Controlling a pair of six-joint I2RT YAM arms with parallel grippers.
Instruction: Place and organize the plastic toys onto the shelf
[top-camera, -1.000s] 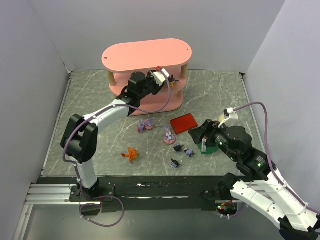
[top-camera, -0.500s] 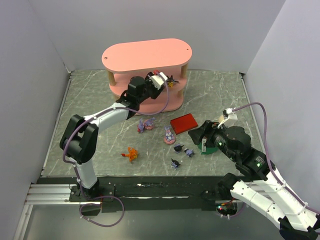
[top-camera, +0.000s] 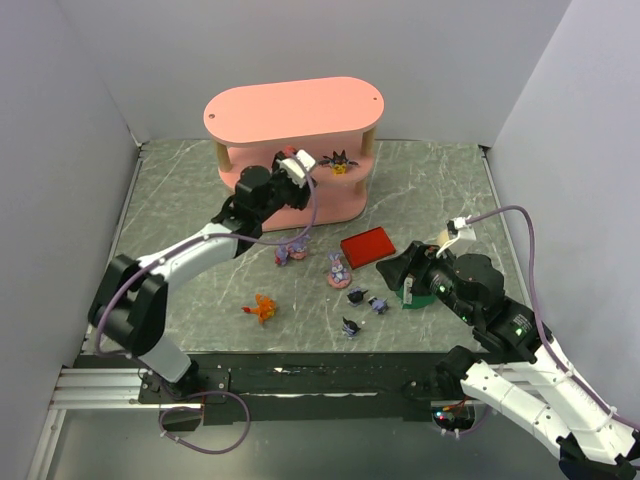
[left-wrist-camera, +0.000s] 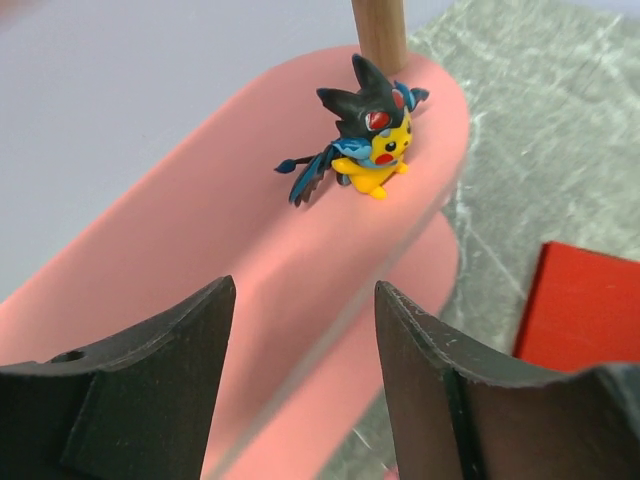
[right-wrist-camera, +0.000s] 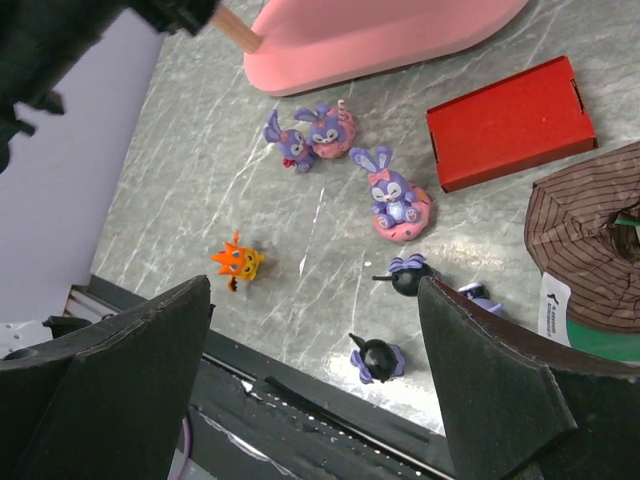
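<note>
A spiky black figurine with a yellow face and blue wings (left-wrist-camera: 362, 130) stands upright on what looks like the middle board of the pink three-tier shelf with pale wooden posts (top-camera: 293, 108). It sits close to the right-hand post and near the board's front edge, probably because that end was easiest to reach. The left gripper (left-wrist-camera: 303, 300) hangs just in front of that board with its jaws apart and nothing between them, clear of the toy, so the piece rests on its own.

Seven toys lie on the grey marbled tabletop (top-camera: 180, 200):
- a small orange spiky figurine (right-wrist-camera: 238, 262), off by itself
- three lilac-pink rabbit-like figurines (right-wrist-camera: 395, 200), two of them touching just beside the shelf's foot
- three dark pointed-eared figurines (right-wrist-camera: 405, 278), clustered nearer the arms

A flat red rectangular box (right-wrist-camera: 510, 120) and a green cylinder with a brown top (right-wrist-camera: 590, 250) sit among them.

The right gripper (right-wrist-camera: 315, 300) hovers above this scatter with its jaws spread wide and empty. I judge it is lined up for a pick, most likely one of the dark figurines closest under it.
</note>
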